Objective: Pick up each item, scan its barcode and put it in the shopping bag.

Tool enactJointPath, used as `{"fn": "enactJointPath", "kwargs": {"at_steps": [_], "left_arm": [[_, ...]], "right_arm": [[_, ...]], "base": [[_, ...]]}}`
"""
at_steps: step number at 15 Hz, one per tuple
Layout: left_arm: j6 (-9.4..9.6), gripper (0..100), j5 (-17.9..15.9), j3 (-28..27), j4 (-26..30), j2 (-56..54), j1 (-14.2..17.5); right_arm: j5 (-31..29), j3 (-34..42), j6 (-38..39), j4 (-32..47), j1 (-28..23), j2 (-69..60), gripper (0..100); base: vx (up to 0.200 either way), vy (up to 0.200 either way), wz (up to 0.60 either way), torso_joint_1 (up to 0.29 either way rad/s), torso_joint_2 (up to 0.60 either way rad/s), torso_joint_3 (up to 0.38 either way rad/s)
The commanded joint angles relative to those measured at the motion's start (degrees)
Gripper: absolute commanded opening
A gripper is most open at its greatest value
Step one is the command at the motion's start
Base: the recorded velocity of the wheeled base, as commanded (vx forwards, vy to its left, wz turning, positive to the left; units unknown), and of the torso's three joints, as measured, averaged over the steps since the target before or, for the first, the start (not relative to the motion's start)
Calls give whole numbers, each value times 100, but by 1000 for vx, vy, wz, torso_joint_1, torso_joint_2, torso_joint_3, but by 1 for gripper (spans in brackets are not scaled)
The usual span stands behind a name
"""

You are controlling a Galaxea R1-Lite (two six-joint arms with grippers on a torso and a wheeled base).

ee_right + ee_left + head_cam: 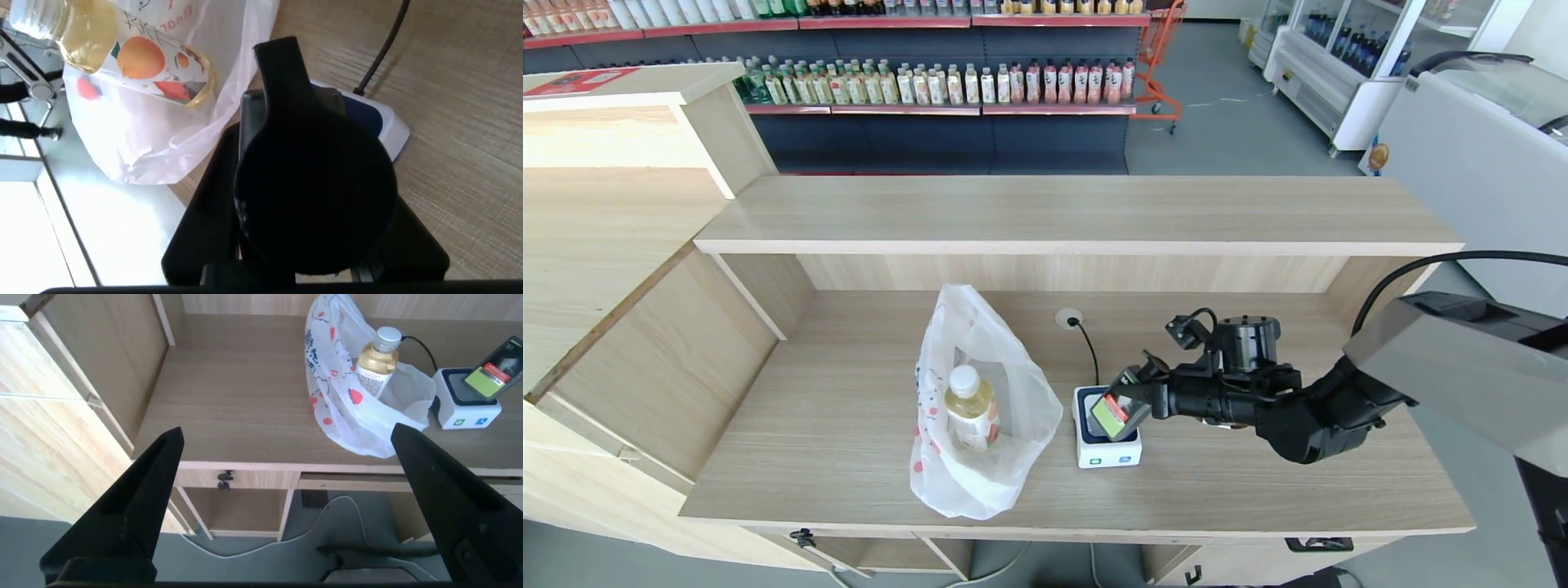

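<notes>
A: State of the right jaws?
B: Pinching the packet [1112, 415], its green-and-red face tilted upward. The right arm [1258, 400] enters from 3 o'clock.
A: Packet location?
B: Directly over the scanner [1107, 454], which sits on the bench [1258, 498]. Whether it touches the scanner: cannot tell.
A: Bag?
B: The bag [964, 482] stands at 9 o'clock of the scanner, just beside it, mouth open. One bottle [970, 408] stands upright inside, white cap up.
A: Cable?
B: The cable [1088, 347] runs from the scanner toward 12 o'clock into a port [1068, 317] in the bench.
A: Left jaws?
B: Spread wide, holding nothing, off the bench's front edge, well apart from the bag.
</notes>
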Motion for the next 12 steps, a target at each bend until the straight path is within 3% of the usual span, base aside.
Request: {"fn": "enactJointPath", "kwargs": {"at_steps": [1,6,9,12], "left_arm": [[-2,100,7,1,-1,0,0],[-2,100,7,1,-1,0,0],[16,100,-2,1,-1,0,0],[7,100,-2,1,-1,0,0]], "right_arm": [[-2,3,8,-9,3,0,0],[16,206,861,-17,3,-738,0],[77,918,905,-26,-103,-1626,0],[77,1190,896,-26,-103,-2021,0]], "base": [[0,0,0,0,0,0],[0,0,0,0,0,0],[0,0,0,0,0,0],[0,200,0,4,-2,4]]}}
